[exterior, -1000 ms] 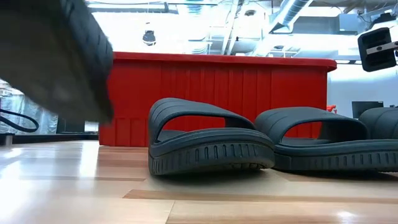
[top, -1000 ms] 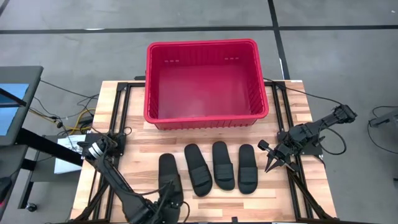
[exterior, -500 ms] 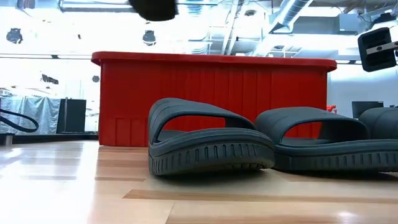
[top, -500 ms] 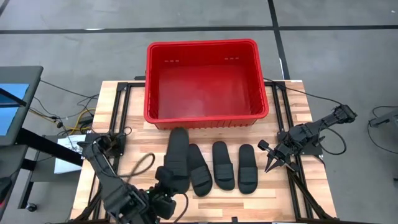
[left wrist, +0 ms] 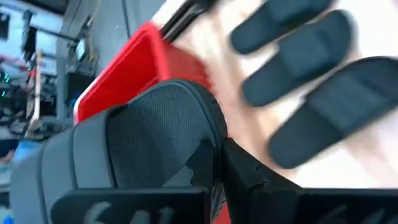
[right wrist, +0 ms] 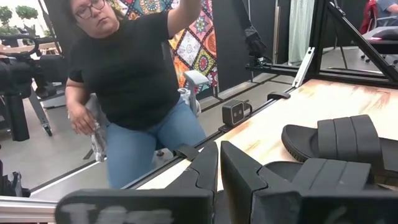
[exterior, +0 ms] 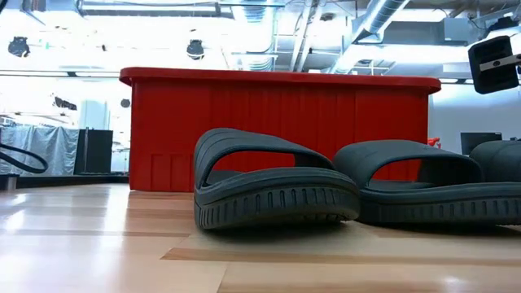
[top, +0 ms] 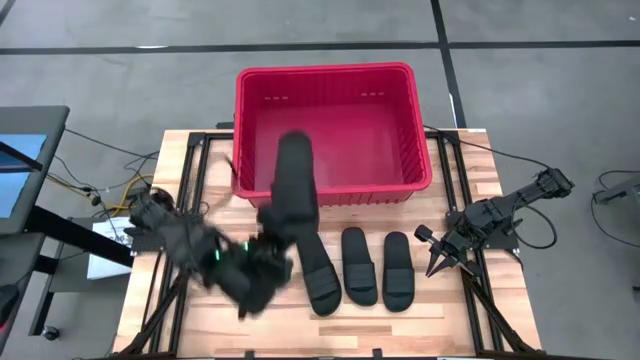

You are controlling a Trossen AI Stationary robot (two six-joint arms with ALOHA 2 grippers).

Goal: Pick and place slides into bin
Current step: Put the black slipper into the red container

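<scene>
Black sandal (top: 293,180), pinched at its heel by the left gripper (top: 268,240), has been lifted from the 9 o'clock end of the row and now points to 12 o'clock, its toe over the near wall of the red bin (top: 420,150). Three sandals (top: 360,266) stay on the table (top: 470,170). I judge the first drop is near. The right gripper (top: 437,262) waits at 3 o'clock, fingers pressed together, holding nothing
</scene>
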